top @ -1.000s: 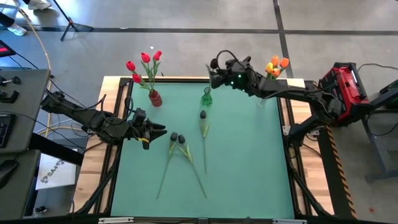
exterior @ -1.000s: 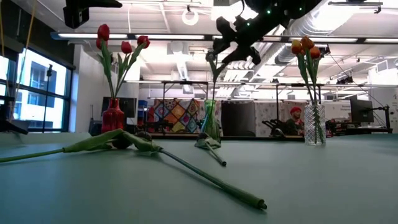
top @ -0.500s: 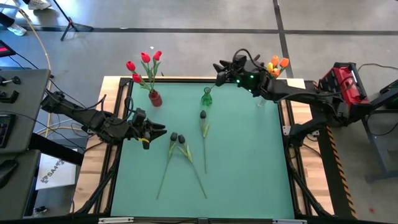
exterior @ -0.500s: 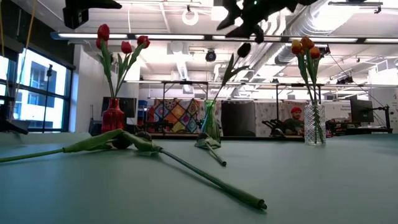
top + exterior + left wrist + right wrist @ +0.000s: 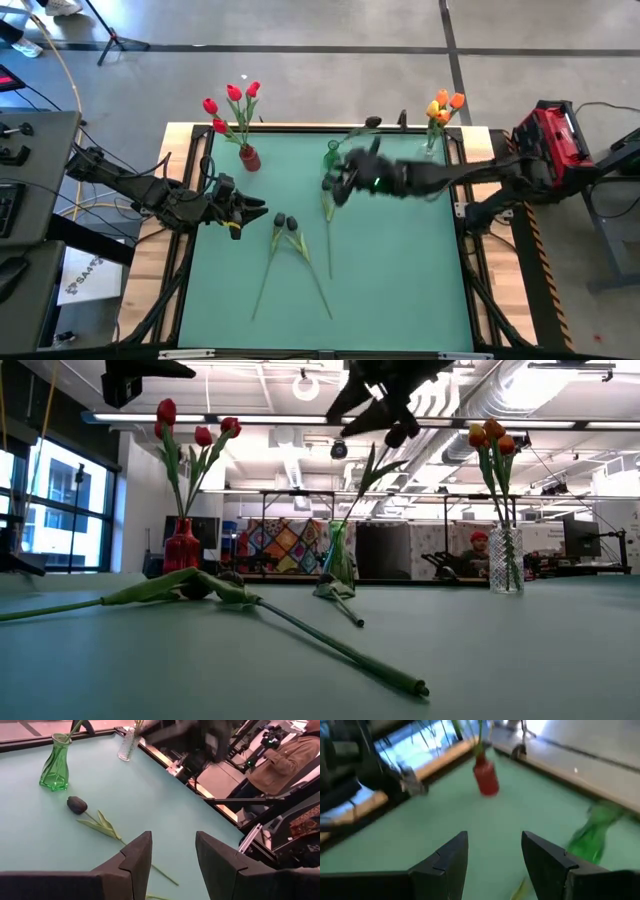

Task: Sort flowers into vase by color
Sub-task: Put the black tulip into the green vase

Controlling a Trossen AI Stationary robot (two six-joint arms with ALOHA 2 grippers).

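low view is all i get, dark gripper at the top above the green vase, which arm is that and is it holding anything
Observer: That is the right gripper. Its wrist view shows the jaws open with nothing between them.
Operator: how many flowers lie on the table
Observer: Three, seen from above: a single black flower beside the green vase, and a pair of black flowers farther toward the left side.
Operator: wheres the left arm
Observer: The left gripper is at the table's left side, next to that pair, open and empty.
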